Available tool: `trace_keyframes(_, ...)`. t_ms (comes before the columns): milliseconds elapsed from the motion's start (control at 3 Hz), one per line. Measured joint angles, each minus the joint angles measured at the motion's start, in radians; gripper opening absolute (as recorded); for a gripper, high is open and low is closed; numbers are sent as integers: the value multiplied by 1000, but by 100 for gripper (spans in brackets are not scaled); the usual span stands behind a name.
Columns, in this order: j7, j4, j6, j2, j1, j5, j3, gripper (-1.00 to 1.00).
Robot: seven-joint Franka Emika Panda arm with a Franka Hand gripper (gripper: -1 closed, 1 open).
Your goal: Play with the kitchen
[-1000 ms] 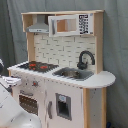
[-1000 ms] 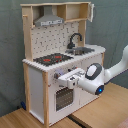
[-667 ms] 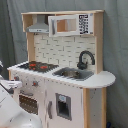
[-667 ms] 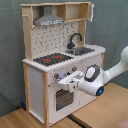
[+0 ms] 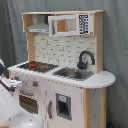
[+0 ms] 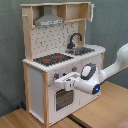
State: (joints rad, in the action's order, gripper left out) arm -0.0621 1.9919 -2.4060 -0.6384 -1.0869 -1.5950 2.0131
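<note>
The kitchen (image 5: pixel 65 75) (image 6: pixel 55 70) is a tall white and light-wood toy with a grey range hood (image 6: pixel 49 21), a black-red hob (image 6: pixel 52 59), a black faucet (image 6: pixel 75 39) and a sink (image 5: pixel 75 73). In the second exterior view my gripper (image 6: pixel 63 80) is right at the white front panel, just above the windowed oven door (image 6: pixel 61 99) and below the hob. Whether it touches a knob or the door handle does not show. In the first exterior view only my white arm (image 5: pixel 10 107) shows at the lower left, in front of the oven door (image 5: pixel 30 102).
The toy stands on a wooden tabletop (image 6: pixel 100 112) against a grey curtain (image 5: pixel 115 45). A microwave-like cupboard (image 5: pixel 72 24) sits at the top in the first exterior view. My arm (image 6: pixel 117 57) comes in from the second exterior view's right.
The gripper has stayed at the front panel, dropping slightly. The arm behind it still slopes upward.
</note>
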Motion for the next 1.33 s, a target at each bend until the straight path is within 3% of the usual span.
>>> trace_keyframes(333, -35, -49, 0, -21, -61, 1, 50, 100)
trace_keyframes(667, -18, -85, 1, -39, -82, 3, 55, 100)
trace_keyframes(1000, -16, -85, 1, -39, -83, 3, 55, -100)
trace_keyframes(1333, -132, -84, 12, -39, -83, 3, 54, -100)
